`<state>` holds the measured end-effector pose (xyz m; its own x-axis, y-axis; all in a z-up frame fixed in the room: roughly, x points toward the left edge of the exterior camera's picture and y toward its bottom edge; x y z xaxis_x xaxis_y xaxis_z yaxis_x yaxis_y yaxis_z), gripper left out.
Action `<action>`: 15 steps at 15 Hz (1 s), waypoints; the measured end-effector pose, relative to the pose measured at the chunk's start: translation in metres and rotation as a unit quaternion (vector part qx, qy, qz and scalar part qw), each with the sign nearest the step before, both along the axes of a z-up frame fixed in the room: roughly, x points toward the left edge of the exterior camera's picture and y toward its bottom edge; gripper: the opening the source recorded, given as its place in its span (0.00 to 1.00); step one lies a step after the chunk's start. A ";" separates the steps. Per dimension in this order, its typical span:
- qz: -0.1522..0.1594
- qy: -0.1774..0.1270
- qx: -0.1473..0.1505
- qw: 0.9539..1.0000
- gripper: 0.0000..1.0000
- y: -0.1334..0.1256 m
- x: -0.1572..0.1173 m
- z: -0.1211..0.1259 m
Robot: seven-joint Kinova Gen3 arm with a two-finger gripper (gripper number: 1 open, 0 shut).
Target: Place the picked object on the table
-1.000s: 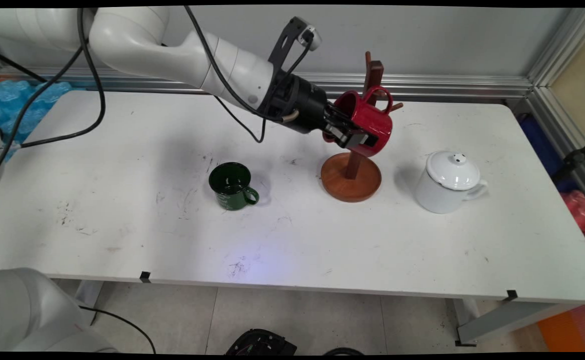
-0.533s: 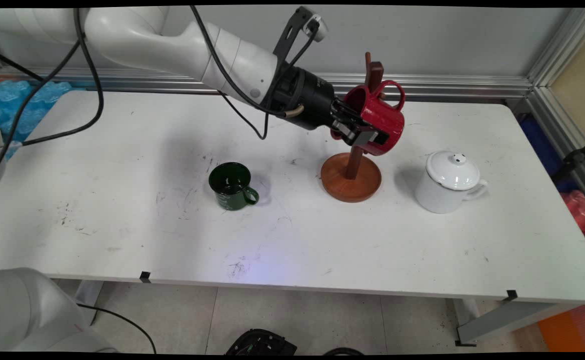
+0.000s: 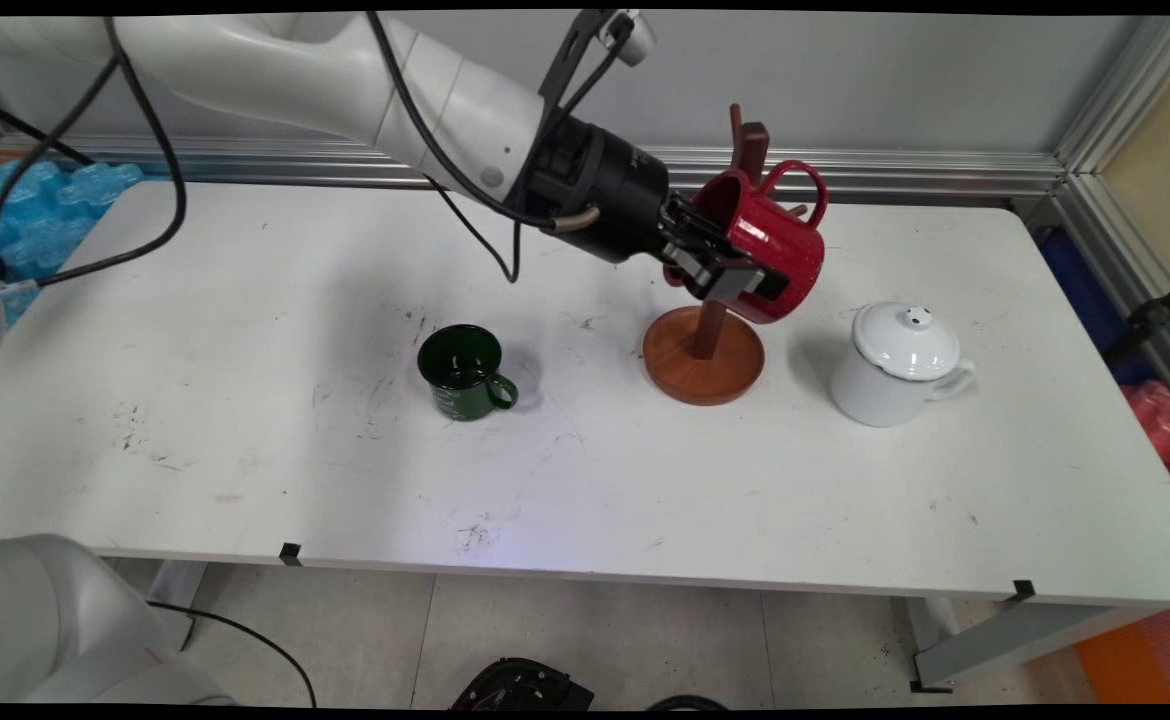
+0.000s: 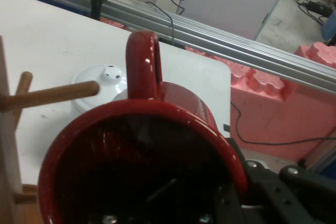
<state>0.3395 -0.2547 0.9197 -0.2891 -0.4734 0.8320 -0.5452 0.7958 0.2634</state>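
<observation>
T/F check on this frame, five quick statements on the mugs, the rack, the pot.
1. The gripper holds the red mug. True.
2. The red mug's handle points down. False: it points up.
3. The green mug hangs on the wooden rack. False: it stands on the table.
4. The white lidded pot stands right of the rack. True.
5. The pot's lid is off. False: it is on.

We see the black two-finger gripper [image 3: 720,270] clamped on a tilted red enamel mug [image 3: 770,250].
Mug sits beside the wooden peg stand [image 3: 705,350]; green mug [image 3: 465,372] left, white lidded pot [image 3: 895,365] right.
</observation>
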 end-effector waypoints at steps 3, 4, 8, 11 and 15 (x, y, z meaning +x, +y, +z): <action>-0.004 -0.004 0.003 1.000 0.00 0.008 0.002 0.007; -0.006 -0.006 0.004 1.000 0.00 0.011 0.003 0.010; -0.016 -0.026 0.004 1.000 0.00 0.023 0.013 0.022; -0.020 -0.045 0.002 0.999 0.00 0.028 0.024 0.032; -0.023 -0.077 0.000 0.997 0.00 0.035 0.044 0.045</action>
